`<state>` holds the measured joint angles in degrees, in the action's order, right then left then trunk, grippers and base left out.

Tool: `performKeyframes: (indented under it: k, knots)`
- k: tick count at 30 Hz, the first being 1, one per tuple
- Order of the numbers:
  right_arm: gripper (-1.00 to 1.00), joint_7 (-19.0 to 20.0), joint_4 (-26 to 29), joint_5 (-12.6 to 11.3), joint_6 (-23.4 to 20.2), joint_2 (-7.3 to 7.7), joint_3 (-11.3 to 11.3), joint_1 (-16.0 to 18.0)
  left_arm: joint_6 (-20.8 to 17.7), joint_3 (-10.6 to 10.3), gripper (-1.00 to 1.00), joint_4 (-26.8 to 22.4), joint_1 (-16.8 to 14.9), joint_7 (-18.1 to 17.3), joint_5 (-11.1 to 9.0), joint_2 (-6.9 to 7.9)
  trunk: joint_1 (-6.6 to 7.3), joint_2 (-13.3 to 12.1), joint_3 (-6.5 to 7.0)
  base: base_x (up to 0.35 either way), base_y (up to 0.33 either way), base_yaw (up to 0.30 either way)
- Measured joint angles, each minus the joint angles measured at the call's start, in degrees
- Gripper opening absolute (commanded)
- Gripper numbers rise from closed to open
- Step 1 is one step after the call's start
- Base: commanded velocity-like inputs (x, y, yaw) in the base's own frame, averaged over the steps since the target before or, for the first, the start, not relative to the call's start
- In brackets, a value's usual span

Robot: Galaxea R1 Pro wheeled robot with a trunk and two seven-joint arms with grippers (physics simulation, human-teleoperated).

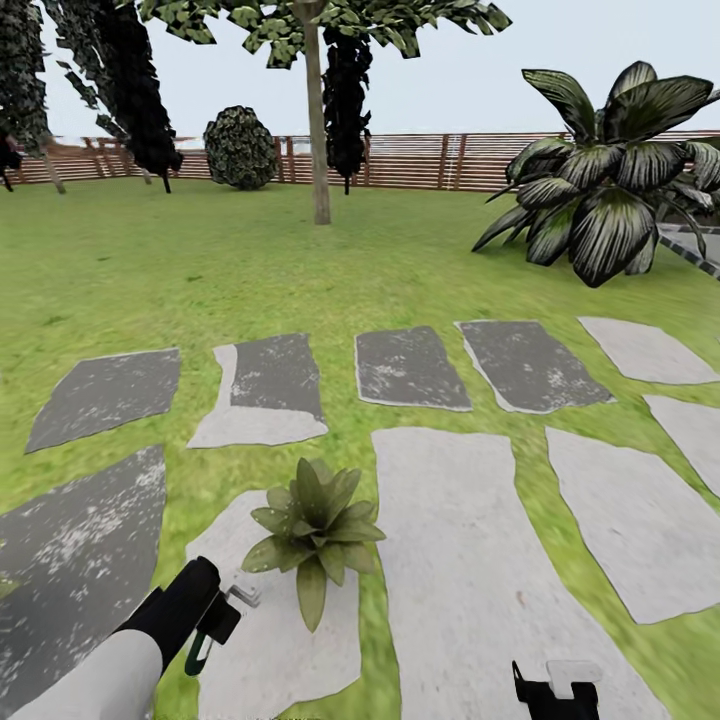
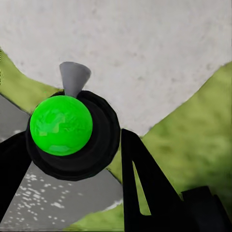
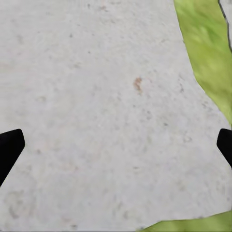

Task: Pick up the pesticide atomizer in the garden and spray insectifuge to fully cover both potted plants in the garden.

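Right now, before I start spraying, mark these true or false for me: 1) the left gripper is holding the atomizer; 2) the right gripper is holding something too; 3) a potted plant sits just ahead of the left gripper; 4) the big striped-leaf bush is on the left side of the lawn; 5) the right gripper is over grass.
1) True: the left gripper is shut on the pesticide atomizer.
2) False: the right gripper is open, nothing between its fingers.
3) True: the potted plant sits on a stepping stone just ahead.
4) False: the striped-leaf bush stands far right.
5) False: it hangs over a pale stone slab.
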<state>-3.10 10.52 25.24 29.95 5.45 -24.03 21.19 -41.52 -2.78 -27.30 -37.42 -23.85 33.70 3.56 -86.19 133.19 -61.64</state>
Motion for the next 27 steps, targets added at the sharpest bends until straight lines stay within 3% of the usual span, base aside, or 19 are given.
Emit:
performKeyframes:
  k: [6,10,18,27]
  knots:
    - [1.0,0.0,-0.7,0.0,0.0,0.0,0.0,0.0,0.0,0.3,-1.0,0.0,0.0,0.0,-0.2,0.13,0.0,0.0,0.0,0.0,-0.005,0.272]
    - [1.0,0.0,-0.7,0.0,0.0,0.0,0.0,0.0,0.0,0.4,-1.0,-0.3,0.0,0.0,-0.1,0.09,0.0,0.0,0.0,0.014,-0.08,0.061]
    - [1.0,0.0,-0.7,0.0,0.0,0.0,0.0,0.0,0.0,0.4,-1.0,-0.5,0.0,-0.1,-0.4,0.09,0.0,0.0,0.0,0.028,-0.253,0.03]
    - [1.0,0.0,-0.8,0.0,0.0,0.0,0.0,0.0,0.1,0.6,-1.0,-0.8,-0.1,-0.1,-0.8,0.03,-0.02,0.0,0.0,-0.163,-0.237,0.252]
